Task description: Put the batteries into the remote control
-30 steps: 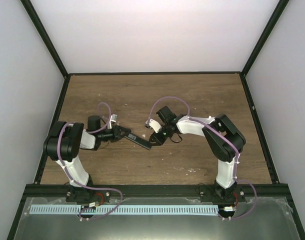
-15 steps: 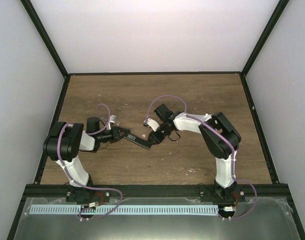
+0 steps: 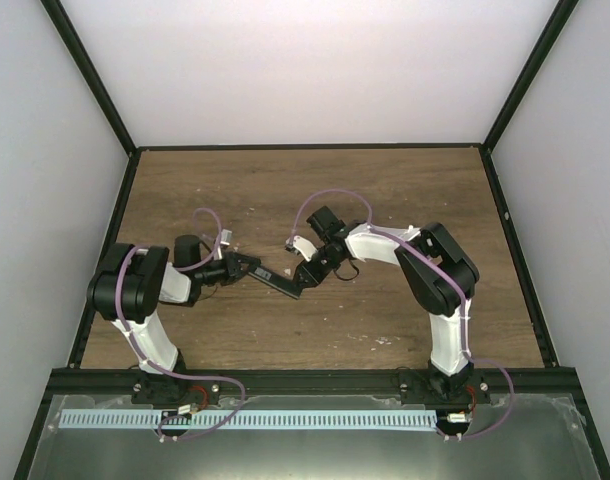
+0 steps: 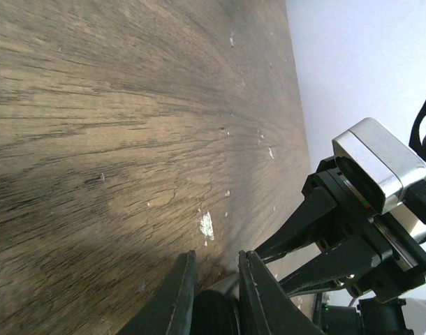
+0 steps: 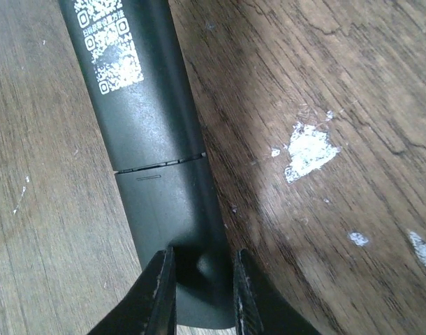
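The remote control (image 3: 278, 282) lies back-up on the wooden table between my two grippers. My left gripper (image 3: 247, 268) is shut on its left end; the left wrist view shows its fingers (image 4: 181, 293) clamped on the black remote end (image 4: 214, 314). My right gripper (image 3: 303, 280) is at the other end. In the right wrist view the remote (image 5: 140, 118) shows a QR sticker and the battery cover seam. The right gripper (image 5: 201, 255) stands a little open, its tips over the cover end. The batteries are out of view.
The table (image 3: 385, 190) is enclosed by white walls with black frame posts. White paint chips (image 5: 309, 150) mark the wood beside the remote. The right arm's silver wrist camera (image 4: 377, 167) shows close by in the left wrist view. A metal rail (image 3: 285, 420) runs along the near edge.
The right arm has shifted slightly left, bringing its gripper closer onto the remote's right end. The left gripper and remote have barely moved.
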`<action>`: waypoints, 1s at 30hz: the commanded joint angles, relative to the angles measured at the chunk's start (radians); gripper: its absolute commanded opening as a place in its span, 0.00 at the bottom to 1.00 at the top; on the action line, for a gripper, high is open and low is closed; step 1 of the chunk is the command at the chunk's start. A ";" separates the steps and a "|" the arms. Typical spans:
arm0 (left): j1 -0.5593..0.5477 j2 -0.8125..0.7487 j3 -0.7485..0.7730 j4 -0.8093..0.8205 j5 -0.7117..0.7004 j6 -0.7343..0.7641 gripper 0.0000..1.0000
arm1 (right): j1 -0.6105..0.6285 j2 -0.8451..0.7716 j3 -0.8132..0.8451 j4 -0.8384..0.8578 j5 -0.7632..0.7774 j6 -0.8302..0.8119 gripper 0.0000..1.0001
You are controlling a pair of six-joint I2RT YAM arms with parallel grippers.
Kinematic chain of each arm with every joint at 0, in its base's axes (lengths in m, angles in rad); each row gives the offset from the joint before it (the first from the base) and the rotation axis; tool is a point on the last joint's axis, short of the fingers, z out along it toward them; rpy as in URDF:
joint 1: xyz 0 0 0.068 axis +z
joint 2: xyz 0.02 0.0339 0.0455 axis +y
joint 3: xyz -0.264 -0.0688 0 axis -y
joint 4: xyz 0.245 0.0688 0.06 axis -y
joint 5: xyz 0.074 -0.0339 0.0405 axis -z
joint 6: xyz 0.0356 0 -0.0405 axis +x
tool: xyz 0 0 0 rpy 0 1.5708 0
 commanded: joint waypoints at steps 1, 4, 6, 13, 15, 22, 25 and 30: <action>-0.060 0.031 -0.013 0.009 -0.013 0.036 0.00 | 0.021 0.073 0.018 0.107 0.068 0.021 0.15; -0.063 0.032 -0.012 0.009 -0.014 0.036 0.00 | 0.021 0.077 0.026 0.106 0.074 0.022 0.15; -0.063 0.032 -0.010 0.008 -0.014 0.036 0.00 | 0.021 0.071 0.028 0.108 0.075 0.023 0.16; -0.062 0.039 0.010 0.003 0.004 0.036 0.00 | 0.015 -0.017 0.026 0.112 0.093 0.023 0.23; -0.061 0.043 0.024 -0.005 0.012 0.041 0.00 | 0.006 -0.048 0.021 0.116 0.087 0.023 0.25; -0.061 0.040 0.064 -0.042 0.033 0.064 0.00 | -0.017 -0.197 -0.005 0.146 0.093 0.030 0.31; -0.061 0.034 0.078 -0.040 0.052 0.064 0.00 | -0.041 -0.267 -0.024 0.138 0.081 0.029 0.37; -0.066 0.004 0.096 -0.012 0.134 0.056 0.00 | -0.105 -0.328 -0.059 0.042 -0.053 -0.013 0.44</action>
